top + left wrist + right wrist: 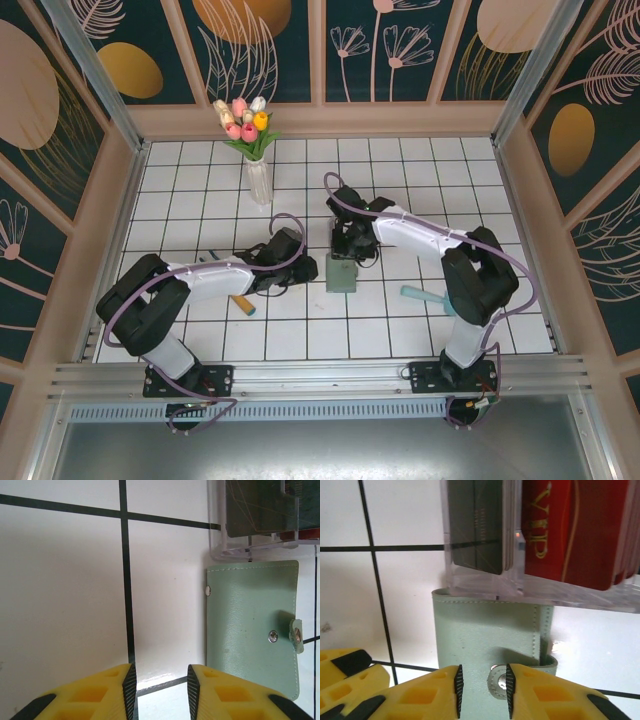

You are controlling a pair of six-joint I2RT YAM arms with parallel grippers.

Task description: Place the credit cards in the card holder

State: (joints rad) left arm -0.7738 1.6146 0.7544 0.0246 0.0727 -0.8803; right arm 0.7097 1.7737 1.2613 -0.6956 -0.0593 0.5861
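Card holder point(250, 630) lies folded on counter point(200, 180); credit cards point(475, 525) stand in clear box point(545, 596) touching its 12 o'clock edge; none pocketed yet; left claw point(159, 687) apart, empty; right claw point(482, 690) apart above tab point(297, 636).

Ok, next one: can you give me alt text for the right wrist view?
The right gripper, jaws apart, straddles the snap tab of a sage-green card holder lying on the white tiled table. Just beyond the holder sits a clear plastic box holding a dark card and red cards.
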